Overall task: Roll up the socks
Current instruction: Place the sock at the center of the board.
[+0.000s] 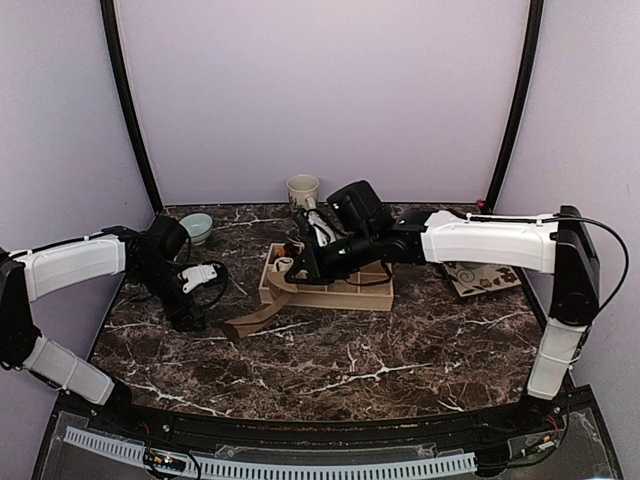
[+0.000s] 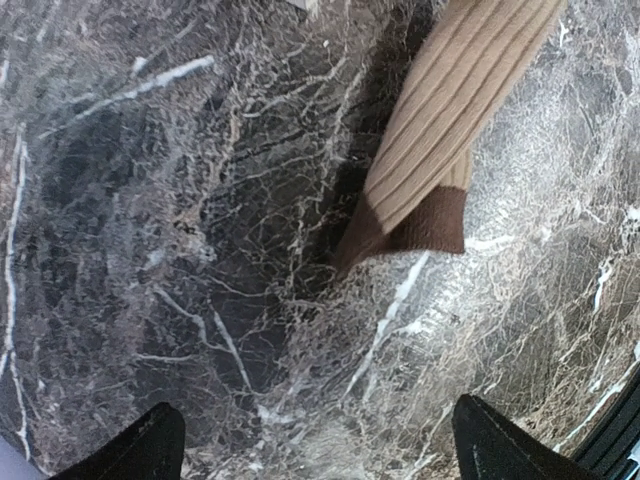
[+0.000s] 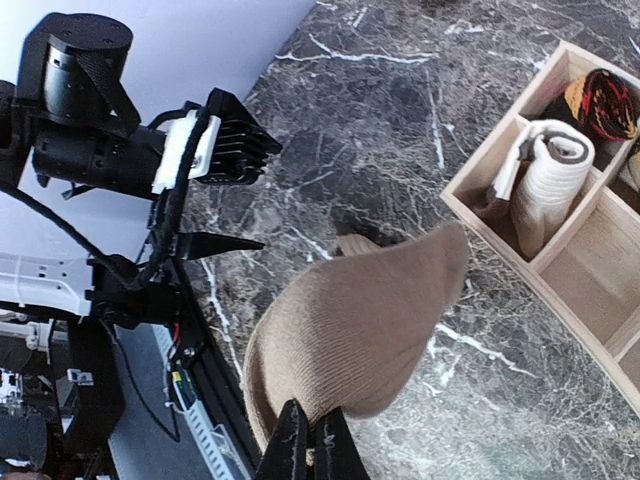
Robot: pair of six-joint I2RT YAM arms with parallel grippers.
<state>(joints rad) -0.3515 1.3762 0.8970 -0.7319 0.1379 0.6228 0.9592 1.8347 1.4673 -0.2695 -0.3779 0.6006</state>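
Pinching tan sock (image 3: 360, 310) tight in right tool (image 3: 308, 428), beside wooden tray (image 3: 590, 270); brown end down on surface (image 2: 150, 200). Holding left tool (image 2: 315, 445) wide open, empty, near that end.

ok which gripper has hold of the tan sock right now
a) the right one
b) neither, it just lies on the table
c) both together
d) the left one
A: the right gripper is pinched shut on the tan sock, while the left gripper hangs open with nothing between its fingers, clear of the sock.
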